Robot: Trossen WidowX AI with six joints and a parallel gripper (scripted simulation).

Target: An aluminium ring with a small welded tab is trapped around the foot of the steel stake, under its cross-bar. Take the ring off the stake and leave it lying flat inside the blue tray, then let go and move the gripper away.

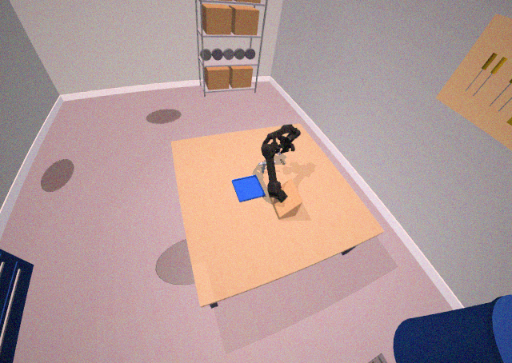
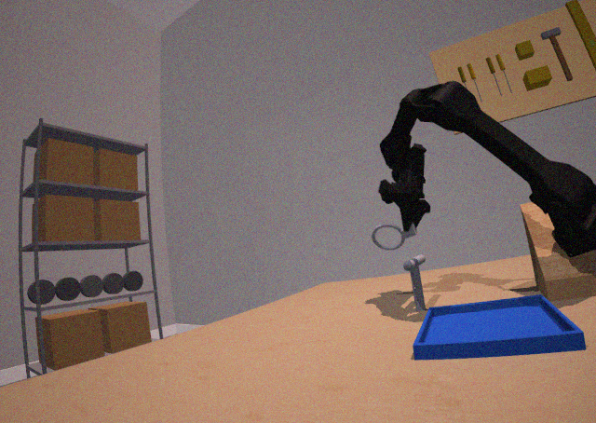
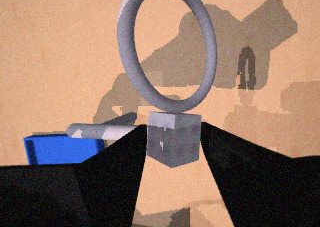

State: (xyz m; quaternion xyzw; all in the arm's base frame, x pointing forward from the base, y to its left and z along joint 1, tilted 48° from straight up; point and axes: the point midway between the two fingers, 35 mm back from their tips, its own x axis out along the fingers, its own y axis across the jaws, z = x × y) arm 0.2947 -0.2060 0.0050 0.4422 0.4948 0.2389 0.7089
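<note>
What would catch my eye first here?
Probably the big black arm, arching over the wooden table. Next, the bright blue tray lying on the tabletop. Then the grey ring, its tab pinched between the arm's fingers, held in the air above the steel stake.

The ring (image 2: 373, 239) (image 3: 211, 52) looked like smooth, dull grey metal, as did its tab (image 2: 409, 232) (image 3: 173, 139). The stake (image 2: 417, 291) appeared smooth and metallic. The tray (image 1: 248, 188) (image 2: 498, 324) (image 3: 65, 149) seemed matt blue plastic, the worktop (image 1: 231, 247) (image 2: 289, 361) (image 3: 50, 62) pale, faintly grained wood, and the claw (image 2: 409, 226) (image 3: 172, 129) matt black.
</note>
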